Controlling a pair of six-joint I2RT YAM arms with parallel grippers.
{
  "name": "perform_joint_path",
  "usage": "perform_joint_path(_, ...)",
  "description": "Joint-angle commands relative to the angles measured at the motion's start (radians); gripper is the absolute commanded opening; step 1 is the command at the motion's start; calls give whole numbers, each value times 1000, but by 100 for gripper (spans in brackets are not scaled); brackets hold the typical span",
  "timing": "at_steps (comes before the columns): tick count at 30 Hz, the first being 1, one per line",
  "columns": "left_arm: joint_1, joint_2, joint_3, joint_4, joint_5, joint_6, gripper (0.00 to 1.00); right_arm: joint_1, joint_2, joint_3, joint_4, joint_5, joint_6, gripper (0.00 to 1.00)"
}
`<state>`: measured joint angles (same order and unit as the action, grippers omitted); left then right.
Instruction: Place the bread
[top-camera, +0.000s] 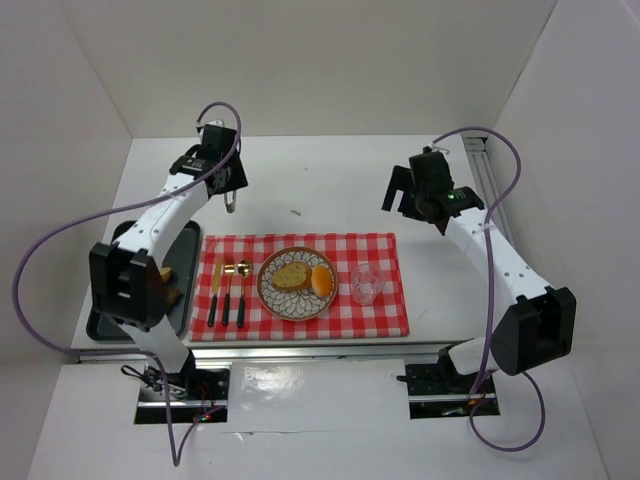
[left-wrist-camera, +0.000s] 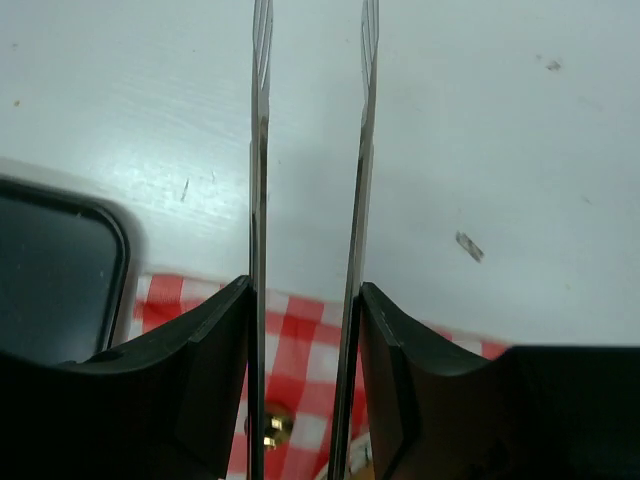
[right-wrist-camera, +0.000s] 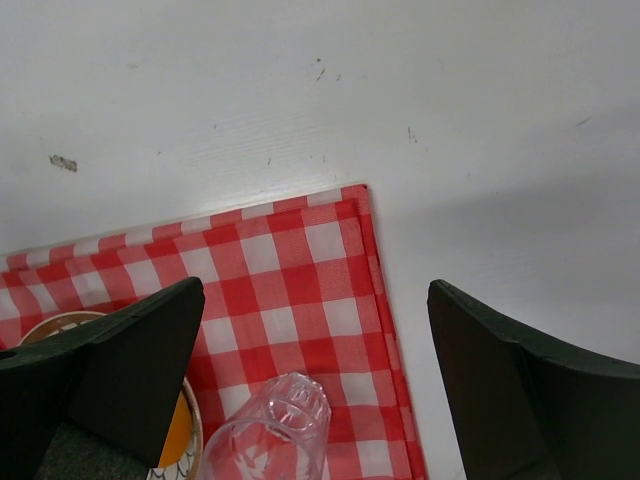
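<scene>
A slice of bread (top-camera: 292, 276) and an orange bun (top-camera: 322, 281) lie on a patterned plate (top-camera: 266, 295) on the red checked cloth (top-camera: 385, 312). My left gripper (top-camera: 229, 188) is shut on metal tongs (top-camera: 232, 204) and holds them over the bare table behind the cloth's left end. In the left wrist view the two tong blades (left-wrist-camera: 261, 150) run between my fingers (left-wrist-camera: 215, 340) and hold nothing. My right gripper (top-camera: 402, 200) is open and empty, above the table behind the cloth's right end, and its wrist view (right-wrist-camera: 315, 290) shows the cloth corner below.
A dark tray (top-camera: 187, 262) with more bread pieces (top-camera: 166, 274) lies left of the cloth, partly hidden by my left arm. A knife (top-camera: 214, 293), fork (top-camera: 228, 297) and spoon (top-camera: 243, 290) lie left of the plate. A clear glass (top-camera: 364, 284) stands right of it (right-wrist-camera: 280, 425).
</scene>
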<state>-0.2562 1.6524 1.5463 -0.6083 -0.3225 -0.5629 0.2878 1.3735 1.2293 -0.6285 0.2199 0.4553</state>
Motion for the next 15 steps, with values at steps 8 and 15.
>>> perform_joint_path(8, 80, 337, 158, 190, 129, 115, 66, -6, 44, 9, 46, 16, 2, 100)
perform_joint_path(15, 89, 417, 225, 130, 172, 106, 100, -15, 44, 9, 36, 16, 11, 100)
